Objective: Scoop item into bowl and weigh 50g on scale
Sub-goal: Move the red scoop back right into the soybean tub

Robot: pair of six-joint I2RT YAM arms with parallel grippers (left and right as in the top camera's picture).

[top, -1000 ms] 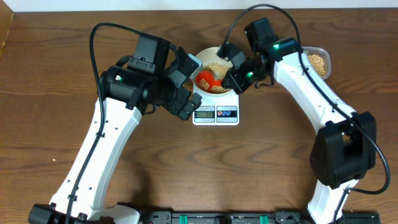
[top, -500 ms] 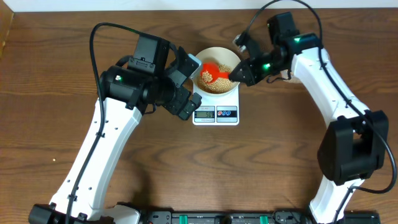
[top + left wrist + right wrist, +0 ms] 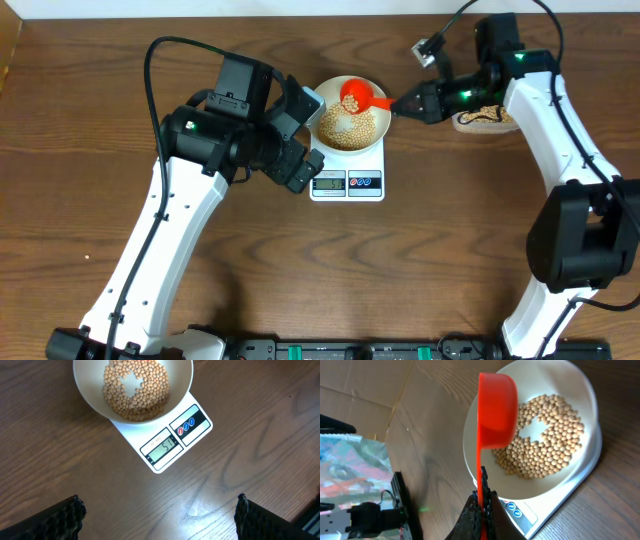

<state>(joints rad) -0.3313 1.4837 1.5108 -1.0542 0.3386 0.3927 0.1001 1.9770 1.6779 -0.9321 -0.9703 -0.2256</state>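
Observation:
The white bowl (image 3: 375, 118) stands on the white scale (image 3: 347, 183), with tan beans (image 3: 345, 128) covering its bottom. My right gripper (image 3: 405, 103) is shut on the handle of a red scoop (image 3: 355, 95), which hangs over the bowl's far rim. In the right wrist view the gripper (image 3: 482, 505) pinches the handle, and the scoop (image 3: 497, 410) is beside the beans (image 3: 545, 435) in the bowl (image 3: 555, 375). My left gripper (image 3: 310, 135) is open and empty left of the bowl. The left wrist view shows the gripper (image 3: 160, 520), bowl (image 3: 85, 380), beans (image 3: 135, 390) and scale (image 3: 170, 445); the display reads about 51.
A clear tub of beans (image 3: 490, 118) sits at the back right, partly hidden under my right arm. My left arm's wrist hangs close to the scale's left side. The brown wooden table (image 3: 330, 270) lies in front of the scale.
My right gripper has drawn back to the right, taking the red scoop from among the beans up over the bowl's far rim. The left arm has not moved.

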